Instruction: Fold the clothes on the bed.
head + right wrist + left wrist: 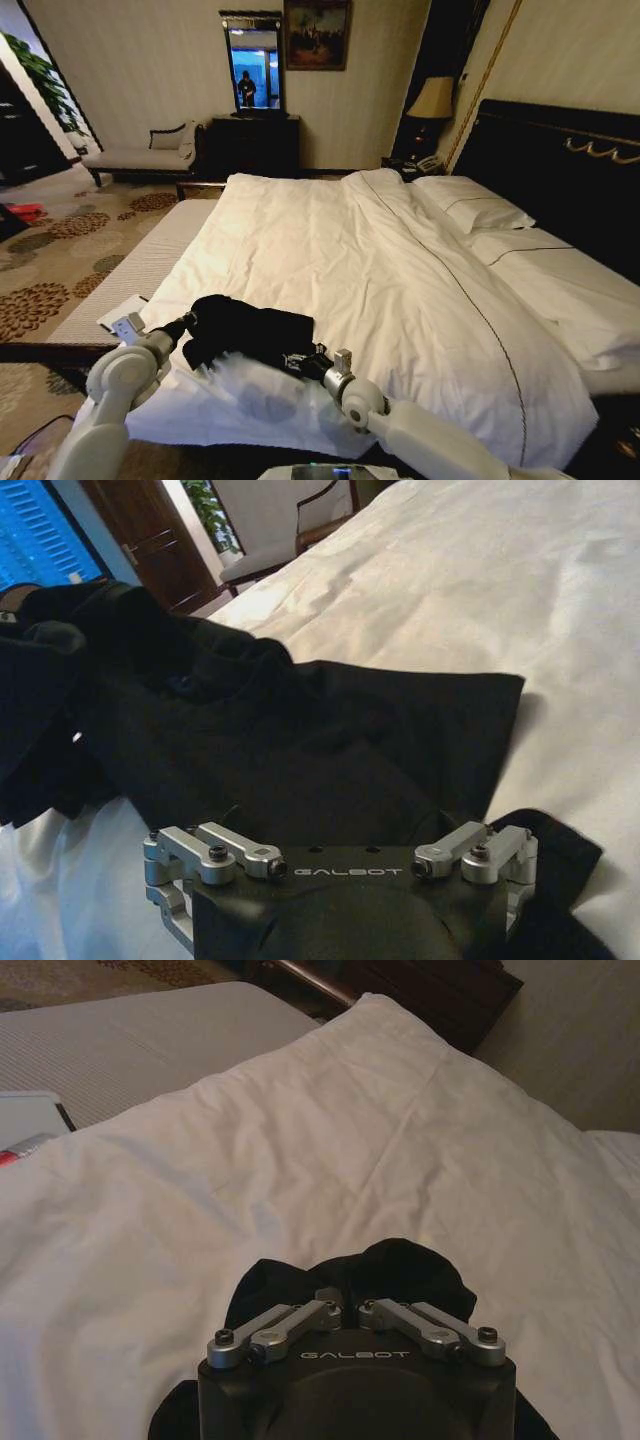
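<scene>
The clothes, one black T-shirt (250, 330), lie bunched near the front left corner of the bed (380, 250) on its white duvet. My left gripper (190, 322) is at the shirt's left edge. In the left wrist view its linkages meet in the middle and the left gripper (350, 1295) is shut on a raised fold of the black T-shirt (400, 1265). My right gripper (305, 360) sits at the shirt's near right edge. In the right wrist view the right gripper (345, 830) has its linkages spread wide, open, low against the flat T-shirt (300, 730).
Two pillows (470, 208) and a dark headboard (560, 150) are at the right. A white flat item (120, 312) lies beside the bed's left edge. A bench (150, 152), a dark dresser (255, 145) and a lamp (432, 100) stand along the far wall.
</scene>
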You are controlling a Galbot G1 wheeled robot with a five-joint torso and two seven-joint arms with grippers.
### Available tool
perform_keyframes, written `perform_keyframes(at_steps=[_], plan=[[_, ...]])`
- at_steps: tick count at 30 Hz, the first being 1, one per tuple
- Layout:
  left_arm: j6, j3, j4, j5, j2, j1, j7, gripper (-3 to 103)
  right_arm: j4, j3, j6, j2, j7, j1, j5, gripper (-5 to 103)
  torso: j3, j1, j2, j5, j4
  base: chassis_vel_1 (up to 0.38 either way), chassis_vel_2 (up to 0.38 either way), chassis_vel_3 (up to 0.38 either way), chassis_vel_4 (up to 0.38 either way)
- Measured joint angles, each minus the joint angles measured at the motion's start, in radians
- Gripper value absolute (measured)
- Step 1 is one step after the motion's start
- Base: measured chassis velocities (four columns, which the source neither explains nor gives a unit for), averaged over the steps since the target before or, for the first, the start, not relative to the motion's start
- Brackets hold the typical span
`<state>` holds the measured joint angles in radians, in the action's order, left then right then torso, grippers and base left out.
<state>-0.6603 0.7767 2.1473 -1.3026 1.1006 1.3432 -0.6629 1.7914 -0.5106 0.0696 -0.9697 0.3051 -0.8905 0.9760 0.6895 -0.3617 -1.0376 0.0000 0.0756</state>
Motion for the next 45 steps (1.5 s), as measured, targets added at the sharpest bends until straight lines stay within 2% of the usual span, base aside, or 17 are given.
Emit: perform_keyframes(at_steps=[2, 7, 8, 13, 16, 19, 20, 23, 25, 26, 29, 31, 34, 37, 41, 42, 45], plan=[[0.0, 0.0, -0.002, 0.0, -0.001, -0.001, 0.0, 3, 0.0, -0.004, -0.002, 0.0, -0.005, 0.0, -0.003, 103, 0.0, 0.0, 0.0, 0.0, -0.0001, 0.0, 0.0, 0.0, 0.0], [0.0, 0.001, -0.012, 0.0, -0.005, -0.008, 0.0, 3, -0.008, -0.015, -0.015, -0.003, -0.026, -0.001, -0.011, 84, 0.0, 0.0, 0.0, -0.0001, 0.0, 0.0, 0.0, 0.0, 0.0], [-0.001, 0.0, -0.013, 0.0, -0.005, -0.009, 0.0, 3, -0.01, -0.015, -0.02, -0.004, -0.029, -0.001, -0.011, 84, 0.0, 0.0, 0.0, 0.0, 0.0, 0.0, 0.0, 0.0, 0.0], [-0.001, -0.002, -0.02, 0.0, -0.006, -0.011, 0.0, 3, -0.018, -0.014, -0.048, -0.012, -0.04, 0.002, -0.011, 62, 0.0, 0.0, 0.0, -0.0001, 0.0, 0.0, 0.0, 0.0, 0.0], [-0.001, -0.003, -0.021, 0.001, -0.006, -0.012, 0.001, 3, -0.02, -0.011, -0.055, -0.015, -0.042, 0.006, -0.008, 57, 0.0, 0.0, 0.0, -0.0001, -0.0001, 0.0, 0.0, 0.0, 0.0], [-0.001, -0.004, -0.023, 0.001, -0.008, -0.015, 0.001, 3, -0.022, -0.011, -0.061, -0.016, -0.047, 0.009, -0.005, 40, 0.0, 0.0, 0.0, -0.0001, -0.0001, 0.0, 0.0, 0.0, 0.0], [-0.001, -0.004, -0.023, 0.001, -0.008, -0.015, 0.001, 3, -0.022, -0.011, -0.061, -0.016, -0.047, 0.009, -0.005, 40, 0.0, 0.0, 0.0, -0.0001, -0.0001, 0.0, 0.0, 0.0, 0.0], [-0.001, -0.004, -0.024, 0.001, -0.012, -0.017, 0.001, 3, -0.023, -0.011, -0.067, -0.015, -0.052, 0.008, -0.005, 30, 0.0, 0.0, 0.0, 0.0, -0.0001, 0.0, 0.0, 0.0, 0.0], [-0.001, -0.002, -0.024, 0.001, -0.014, -0.018, 0.001, 3, -0.024, -0.011, -0.082, -0.013, -0.067, 0.005, -0.006, 18, 0.0, 0.0, 0.0, 0.0, -0.0001, 0.0, 0.0, 0.0, 0.0], [-0.001, -0.002, -0.024, 0.001, -0.014, -0.018, 0.001, 3, -0.024, -0.011, -0.082, -0.013, -0.067, 0.005, -0.006, 18, 0.0, 0.0, 0.0, 0.0, -0.0001, 0.0, 0.0, 0.0, 0.0], [-0.001, 0.004, -0.021, 0.001, -0.015, -0.019, 0.003, 3, -0.009, 0.007, -0.129, -0.01, -0.115, -0.003, -0.011, 3, 0.0, 0.0, 0.0, -0.0001, -0.0001, 0.0, 0.0, 0.0, 0.0], [-0.001, 0.008, -0.013, 0.0, -0.016, -0.019, 0.008, 3, 0.002, 0.021, -0.149, -0.009, -0.137, -0.007, -0.012, 3, 0.0, 0.0, 0.0, -0.0001, -0.0001, 0.0, 0.0, 0.0, 0.0], [0.002, 0.024, 0.033, -0.002, -0.025, -0.014, 0.032, 3, 0.058, 0.103, -0.218, -0.007, -0.218, -0.021, 0.004, 2, 0.0, 0.0, 0.0, 0.0, -0.0001, 0.0, 0.0, 0.0, 0.0], [0.007, 0.04, 0.067, -0.002, -0.034, -0.011, 0.05, 3, 0.098, 0.157, -0.242, -0.005, -0.248, -0.028, 0.026, 2, 0.0, 0.0, 0.0, 0.0, -0.0001, 0.0, 0.0, 0.0, 0.0], [0.047, 0.089, 0.136, 0.006, -0.051, -0.005, 0.131, 3, 0.202, 0.27, -0.266, 0.017, -0.268, -0.041, 0.077, 2, 0.0, 0.0, 0.0, 0.0002, -0.0001, 0.0, 0.0, 0.0, 0.0], [0.047, 0.089, 0.136, 0.006, -0.051, -0.005, 0.131, 3, 0.202, 0.27, -0.266, 0.017, -0.268, -0.041, 0.077, 2, 0.0, 0.0, 0.0, 0.0002, -0.0001, 0.0, 0.0, 0.0, 0.0], [0.11, 0.136, 0.184, 0.018, -0.063, 0.006, 0.214, 3, 0.307, 0.36, -0.272, 0.054, -0.273, -0.047, 0.129, 2, 0.0, 0.0, 0.0, 0.0002, 0.0, 0.0, 0.0, 0.0, 0.0]])
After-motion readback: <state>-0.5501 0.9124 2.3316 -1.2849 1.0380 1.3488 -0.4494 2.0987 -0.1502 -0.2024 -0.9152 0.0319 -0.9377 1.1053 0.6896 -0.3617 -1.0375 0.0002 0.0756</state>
